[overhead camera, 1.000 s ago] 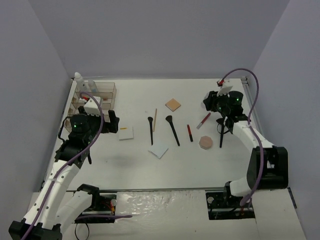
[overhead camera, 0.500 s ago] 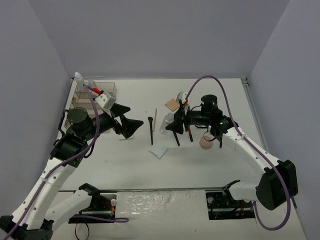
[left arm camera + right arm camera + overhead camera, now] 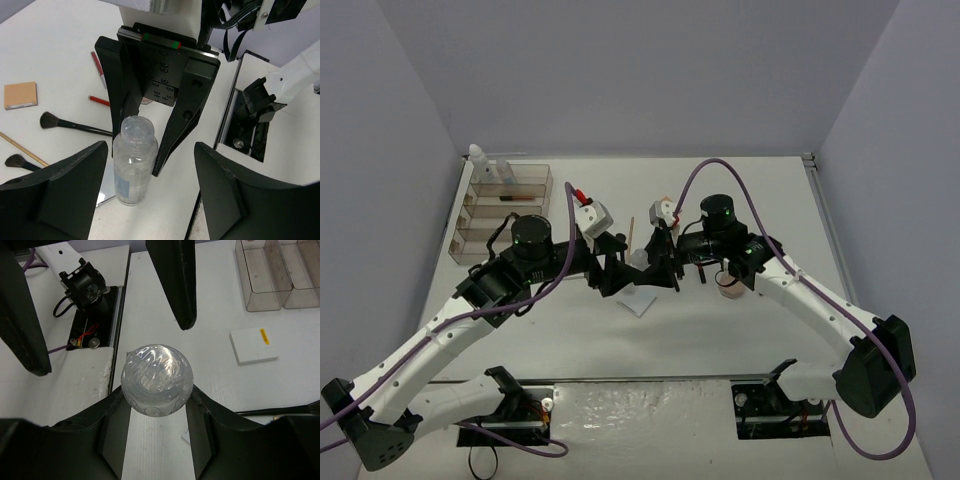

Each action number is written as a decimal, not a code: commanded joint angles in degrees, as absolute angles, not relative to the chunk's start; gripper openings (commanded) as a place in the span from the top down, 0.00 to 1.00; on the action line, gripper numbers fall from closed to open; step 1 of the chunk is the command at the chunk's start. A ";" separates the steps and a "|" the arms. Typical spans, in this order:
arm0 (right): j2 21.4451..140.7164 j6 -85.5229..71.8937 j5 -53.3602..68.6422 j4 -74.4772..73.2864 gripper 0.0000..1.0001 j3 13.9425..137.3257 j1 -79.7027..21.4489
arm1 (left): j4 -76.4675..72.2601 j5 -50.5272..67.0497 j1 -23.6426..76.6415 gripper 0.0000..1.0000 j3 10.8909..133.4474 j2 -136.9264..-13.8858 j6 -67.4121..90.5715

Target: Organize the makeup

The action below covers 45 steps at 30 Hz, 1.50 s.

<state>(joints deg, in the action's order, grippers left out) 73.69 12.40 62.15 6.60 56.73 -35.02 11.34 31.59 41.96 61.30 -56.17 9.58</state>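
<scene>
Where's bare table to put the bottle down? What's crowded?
Bare: the far right corner of the table, beyond the right arm; the far strip just right of the organizer; the near strip in front of the white pad. Crowded: the centre, where left gripper and right gripper meet at the bottle, over brushes and lip tubes.

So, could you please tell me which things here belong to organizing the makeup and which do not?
Makeup: clear round plastic bottle, black brushes, thin red lip tubes, tan square compact, white square pad, thin wooden stick.
Not makeup: smoky clear plastic organizer tray.
</scene>
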 commanded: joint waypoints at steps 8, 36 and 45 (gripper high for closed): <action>72.87 14.23 65.14 10.02 1.00 60.21 -36.12 | 8.98 28.49 43.31 0.43 65.92 -60.18 8.86; 72.43 14.47 61.86 9.83 0.72 58.78 -36.21 | 3.14 27.95 45.35 1.00 61.21 -61.14 11.05; 72.18 13.55 54.18 8.12 0.00 57.27 -35.45 | 2.46 18.11 45.35 1.00 59.06 -59.77 9.76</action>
<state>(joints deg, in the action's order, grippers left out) 73.67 13.61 57.76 5.29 56.78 -35.71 7.57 23.93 45.12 57.34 -62.00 9.63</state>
